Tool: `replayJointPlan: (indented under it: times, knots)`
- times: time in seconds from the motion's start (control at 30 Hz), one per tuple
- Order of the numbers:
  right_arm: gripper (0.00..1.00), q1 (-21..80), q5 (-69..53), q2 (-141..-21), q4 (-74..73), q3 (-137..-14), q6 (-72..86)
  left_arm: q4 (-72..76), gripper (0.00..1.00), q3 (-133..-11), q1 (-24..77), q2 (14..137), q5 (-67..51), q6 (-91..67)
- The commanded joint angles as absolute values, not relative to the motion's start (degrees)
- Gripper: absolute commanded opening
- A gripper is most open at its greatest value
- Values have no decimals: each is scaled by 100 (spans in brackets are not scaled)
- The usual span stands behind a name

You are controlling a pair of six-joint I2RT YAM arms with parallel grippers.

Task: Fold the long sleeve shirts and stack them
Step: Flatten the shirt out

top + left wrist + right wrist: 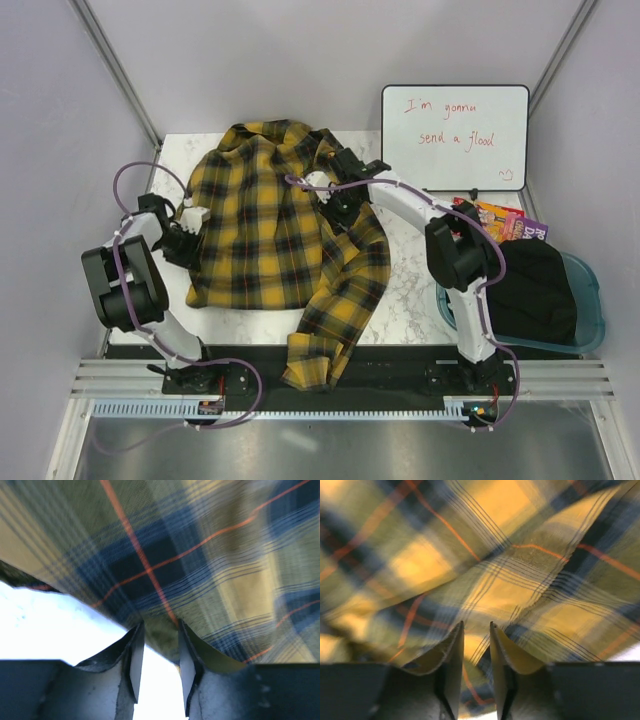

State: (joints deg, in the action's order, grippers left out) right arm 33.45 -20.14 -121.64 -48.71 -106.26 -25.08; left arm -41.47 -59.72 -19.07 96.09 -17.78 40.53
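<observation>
One long sleeve shirt (pixel 265 220), yellow-and-black plaid with thin red lines, lies spread on the white marble table (pixel 410 290). One sleeve (pixel 325 345) trails over the table's front edge. My left gripper (pixel 195 225) is at the shirt's left edge. In the left wrist view its jaws (pixel 160 627) stand apart, with the hem of the shirt (pixel 200 555) between the tips. My right gripper (pixel 335 190) is on the shirt's upper right part. Its jaws (pixel 476 625) stand narrowly apart over rumpled plaid cloth (pixel 495 585).
A whiteboard (pixel 455 135) with red writing leans at the back right. A teal bin (pixel 590 320) holding a black garment (pixel 535 290) sits at the table's right edge. Colourful packets (pixel 505 220) lie behind the bin. Grey walls enclose the table.
</observation>
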Motion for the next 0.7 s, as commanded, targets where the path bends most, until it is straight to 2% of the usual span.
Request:
replayJointPlan:
  times: [0.0,0.17,0.37,0.43,0.47,0.53,0.57,0.6,0.67]
  knots:
    - [32,3331,-952,-12375,-4422,-10355,-2364,-3823,37,-5836,-2179,9624,-1065,4236]
    - [26,3304,-878,-12182,-4544,-9319,-2495,-3841,32,-5529,-2487,9317,-783,4683]
    - [20,3971,-1212,-11269,-4825,-7517,-2602,-4033,31,-4826,-2689,8518,-562,5290]
    - [19,4411,-1545,-10812,-5114,-7059,-2602,-4226,30,-4860,-2751,8159,-667,5405]
    - [19,4551,-1651,-10645,-5254,-6962,-2575,-4680,30,-5000,-2847,8017,-1268,5423]
    - [19,4667,-2106,-10302,-5448,-7030,-2566,-4798,34,-5448,-2813,7684,-1703,5109]
    - [19,4641,-2109,-10222,-5545,-7162,-2514,-4990,37,-5623,-2743,7629,-2314,5054]
    - [19,4554,-2101,-10213,-5563,-7511,-2514,-5010,47,-5895,-2646,7612,-2529,5010]
    - [21,4360,-1979,-10344,-5537,-7961,-2514,-4957,51,-6090,-2148,7786,-2680,4598]
